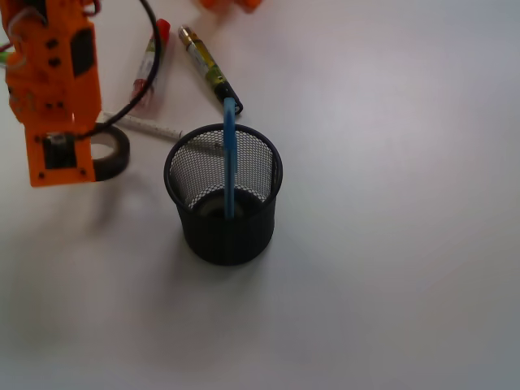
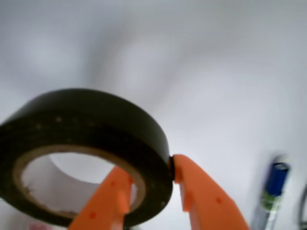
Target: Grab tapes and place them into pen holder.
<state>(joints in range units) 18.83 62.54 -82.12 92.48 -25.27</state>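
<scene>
1. The black tape (image 2: 91, 129), a ring with a tan core, is clamped through its wall by the hand (image 2: 151, 184): in the wrist view one orange finger (image 2: 112, 199) sits inside the core and the other orange finger (image 2: 201, 191) presses on the outer black face, so the hand is closed only as far as the thickness of the roll's wall and is grasping it.
2. In the front view the same tape (image 1: 112, 154) shows at the left of the scene, partly hidden behind the lower end of the orange hand (image 1: 58, 158); whether the roll rests on the white bench (image 1: 390, 244) or is just clear of it cannot be told.
3. The pen holder (image 1: 224, 195), a black wire-mesh cup with a solid rim, stands upright on the bench near the middle, to the right of the tape and apart from it.
4. A blue pen (image 1: 229, 158) stands in the pen holder, leaning against the far rim with its top above it. Something pale lies at the bottom of the cup, too dim to name.
5. Farther off, a thin white pen (image 1: 150, 124) lies on the bench between the tape and the holder's far rim.
6. Beyond that, a red-capped marker (image 1: 150, 65) and a pen with a gold tip (image 1: 205, 65) lie on the bench, and a black cable (image 1: 150, 77) loops from the arm across the marker.
7. In the wrist view a blurred blue-ended pen (image 2: 273, 191) lies at the right edge.
</scene>
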